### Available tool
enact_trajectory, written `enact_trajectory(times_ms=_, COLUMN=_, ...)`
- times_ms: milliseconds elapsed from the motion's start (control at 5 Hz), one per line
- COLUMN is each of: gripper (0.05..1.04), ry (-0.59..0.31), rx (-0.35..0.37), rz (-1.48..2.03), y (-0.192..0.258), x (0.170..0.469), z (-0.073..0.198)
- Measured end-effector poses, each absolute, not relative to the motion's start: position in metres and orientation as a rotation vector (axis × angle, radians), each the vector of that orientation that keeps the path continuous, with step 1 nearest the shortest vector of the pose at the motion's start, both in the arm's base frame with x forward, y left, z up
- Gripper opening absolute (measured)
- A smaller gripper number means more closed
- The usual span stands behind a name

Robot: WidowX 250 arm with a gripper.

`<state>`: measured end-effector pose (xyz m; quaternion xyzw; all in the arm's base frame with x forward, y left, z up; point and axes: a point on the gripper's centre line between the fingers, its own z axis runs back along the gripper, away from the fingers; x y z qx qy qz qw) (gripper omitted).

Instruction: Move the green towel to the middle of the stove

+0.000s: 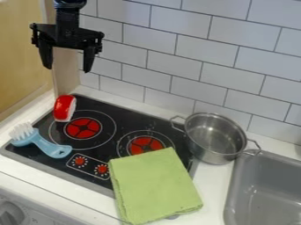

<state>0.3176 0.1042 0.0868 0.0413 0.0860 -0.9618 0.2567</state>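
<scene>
Above the rear left of a black, flat stove (pixel 123 121), at the upper left of the view, a black two-fingered claw (pixel 67 70) is held with its fingers spread wide and nothing gripped between them. A light green, folded cloth towel (pixel 154 186) is seen low and to the right of the claw, well apart from it and nearer the front. The towel is draped across the stove's front right corner and onto the white worktop (pixel 208 193), and the right-hand red burner (pixel 145 144) is partly covered by its far edge. Its long axis is set roughly front to back, slightly askew. For the middle to be reached, the cloth must probably be lifted, then carried back and leftward. White tick marks are printed around two red knobs (pixel 80 161); no brand, label or lettering can be made out.
</scene>
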Motion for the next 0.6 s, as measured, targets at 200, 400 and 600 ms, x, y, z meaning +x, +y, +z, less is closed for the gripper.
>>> enact_trajectory(times_ms=200, gripper=0.998, ry=0.232, rx=0.019, rz=-2.613, y=0.101, x=0.304, z=0.069)
enact_trajectory(times_ms=400, gripper=0.998, ry=0.217, rx=0.003, rz=-2.579, y=0.098, x=0.303, z=0.066)
enact_trajectory(times_ms=600, gripper=0.998, ry=0.207, rx=-0.021, rz=-2.575, y=0.09, x=0.302, z=0.067)
